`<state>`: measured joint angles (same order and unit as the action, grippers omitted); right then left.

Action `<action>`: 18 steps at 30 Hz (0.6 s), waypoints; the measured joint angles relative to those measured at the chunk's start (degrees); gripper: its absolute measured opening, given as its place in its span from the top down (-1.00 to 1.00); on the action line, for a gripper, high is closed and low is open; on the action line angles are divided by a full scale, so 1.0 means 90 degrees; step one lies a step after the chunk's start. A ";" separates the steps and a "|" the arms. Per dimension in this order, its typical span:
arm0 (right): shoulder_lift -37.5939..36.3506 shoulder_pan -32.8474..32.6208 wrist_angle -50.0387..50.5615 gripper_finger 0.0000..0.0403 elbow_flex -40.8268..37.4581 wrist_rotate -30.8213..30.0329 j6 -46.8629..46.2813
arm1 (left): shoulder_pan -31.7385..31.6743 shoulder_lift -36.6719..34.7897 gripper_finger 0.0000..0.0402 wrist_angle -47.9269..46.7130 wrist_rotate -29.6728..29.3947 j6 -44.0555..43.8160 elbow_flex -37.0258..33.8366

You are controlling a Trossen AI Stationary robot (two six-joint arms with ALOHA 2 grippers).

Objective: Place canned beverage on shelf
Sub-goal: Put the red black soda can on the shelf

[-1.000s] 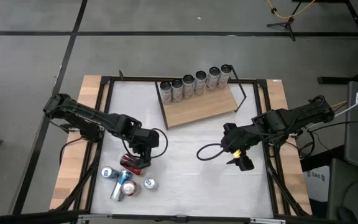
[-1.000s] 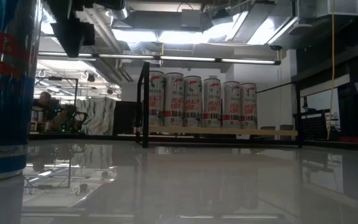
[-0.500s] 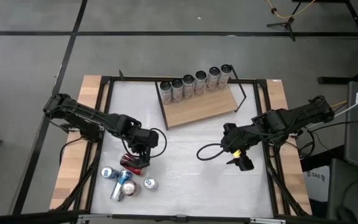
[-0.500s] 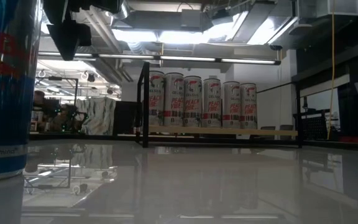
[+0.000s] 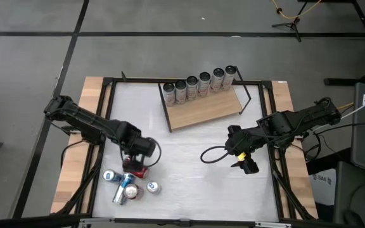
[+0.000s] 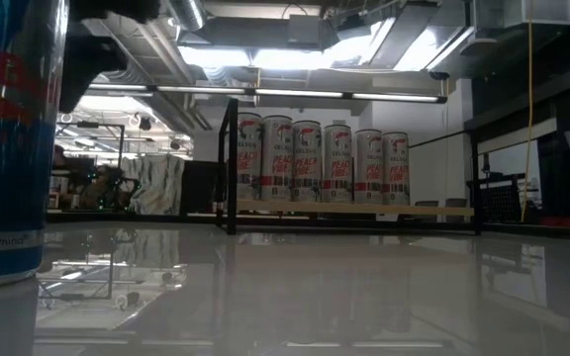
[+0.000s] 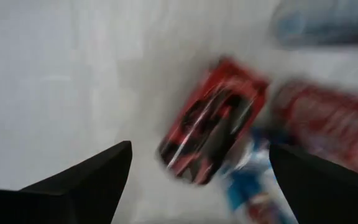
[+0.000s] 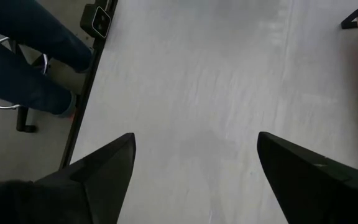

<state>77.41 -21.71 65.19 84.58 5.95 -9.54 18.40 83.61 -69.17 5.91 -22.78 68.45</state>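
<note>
Left gripper point(image 7: 197, 180) has moved over red can point(image 7: 213, 127), fingers wide, empty; right gripper point(image 8: 194, 171) open, idle mid-table.

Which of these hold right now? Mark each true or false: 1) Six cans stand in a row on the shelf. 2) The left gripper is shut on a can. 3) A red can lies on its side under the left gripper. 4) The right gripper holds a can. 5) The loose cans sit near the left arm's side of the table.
1) True: six cans line the back edge of the shelf.
2) False: the left gripper is open above the pile and holds nothing.
3) True: the red can lies on its side between the fingers' line of sight.
4) False: the right gripper is open over bare table.
5) True: the loose cans cluster there.
</note>
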 joint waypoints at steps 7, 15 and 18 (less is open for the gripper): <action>0.0000 0.0000 0.0000 -0.64 -0.0002 0.0001 0.0000 | 0.0668 0.0000 -0.86 0.0001 -0.0880 0.0120 -0.0277; 0.0000 0.0000 -0.0176 -0.64 -0.0002 0.0001 0.0007 | 0.1071 0.0002 -0.86 0.0374 -0.0873 0.0076 -0.0841; 0.0000 0.0000 -0.0247 -0.64 -0.0002 0.0001 0.0005 | 0.1197 0.0000 -0.86 0.0699 -0.0869 -0.0076 -0.1029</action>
<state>77.41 -21.71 62.97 84.55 5.96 -9.49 29.17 83.61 -62.88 -1.91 -23.46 59.18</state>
